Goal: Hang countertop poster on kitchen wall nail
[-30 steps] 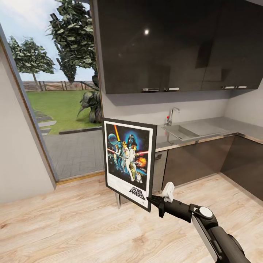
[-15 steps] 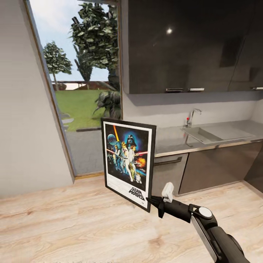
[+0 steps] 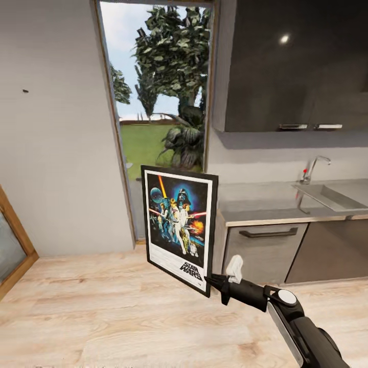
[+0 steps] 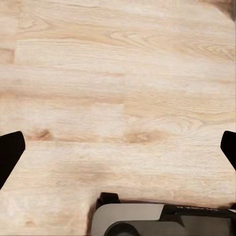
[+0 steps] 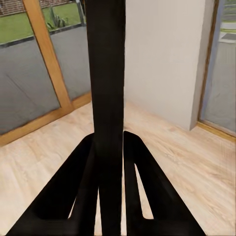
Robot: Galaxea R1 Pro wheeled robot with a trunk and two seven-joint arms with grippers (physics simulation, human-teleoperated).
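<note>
The poster [image 3: 178, 225], black-framed with a white border and the STAR WARS logo at its bottom, is held upright above the floor. My right gripper [image 3: 210, 280] is shut on its lower right corner. In the right wrist view the frame's black edge [image 5: 105, 73] runs up between the fingers [image 5: 73, 196]. The grey metal kitchen countertop [image 3: 255, 204] with sink [image 3: 329, 197] and tap [image 3: 311, 168] lies behind at the right. A small dark wall nail [image 3: 25, 91] sticks out of the grey wall at upper left. My left gripper [image 4: 118, 147] hangs open over the wooden floor.
A tall glass door [image 3: 161, 112] to the garden stands between the nail's wall and the dark upper cabinets [image 3: 296, 61]. A wood-framed window [image 3: 10, 245] sits low at the far left. Light wooden floor [image 3: 102, 317] stretches in front.
The whole view has swung left, bringing the grey wall with the nail into sight and pushing the sink to the right. The poster stays in my right gripper.
</note>
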